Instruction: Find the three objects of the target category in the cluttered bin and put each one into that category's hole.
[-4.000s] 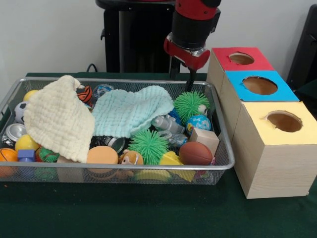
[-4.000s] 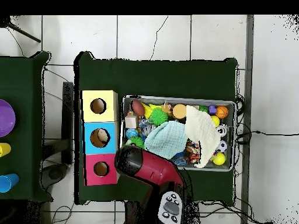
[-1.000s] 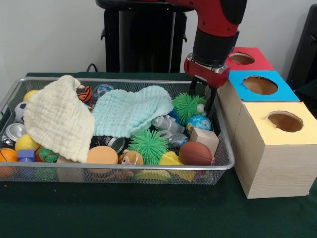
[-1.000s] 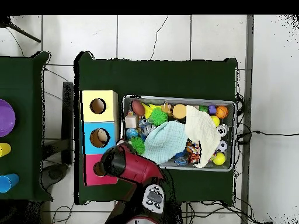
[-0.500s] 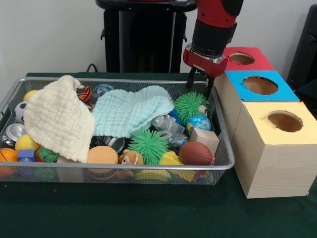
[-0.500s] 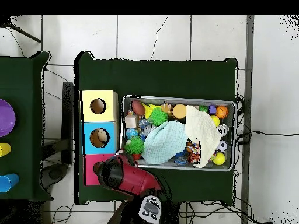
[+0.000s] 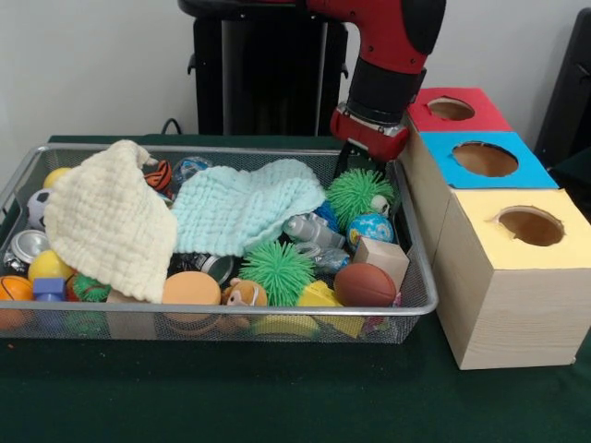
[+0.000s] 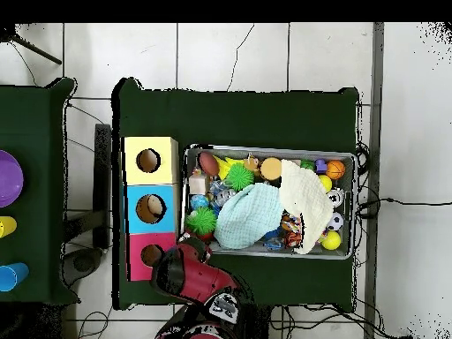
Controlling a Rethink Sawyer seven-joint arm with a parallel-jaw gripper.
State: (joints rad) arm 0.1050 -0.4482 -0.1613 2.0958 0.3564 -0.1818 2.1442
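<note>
Nearest in the silver wire-mesh bin, a brown toy football lies by the front rim. Behind it a green spiky rubber ball sits at the far end, likely one I want. My black gripper is already lowered into the bin, just behind it; I cannot tell its spread.

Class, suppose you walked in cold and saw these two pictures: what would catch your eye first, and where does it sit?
Probably the wire bin crammed with toys, with a cream cloth draped over one end and a mint cloth in the middle. Next, the red arm reaching down to the bin's corner by a spiky green ball, beside three wooden boxes topped red, blue and yellow.
</note>
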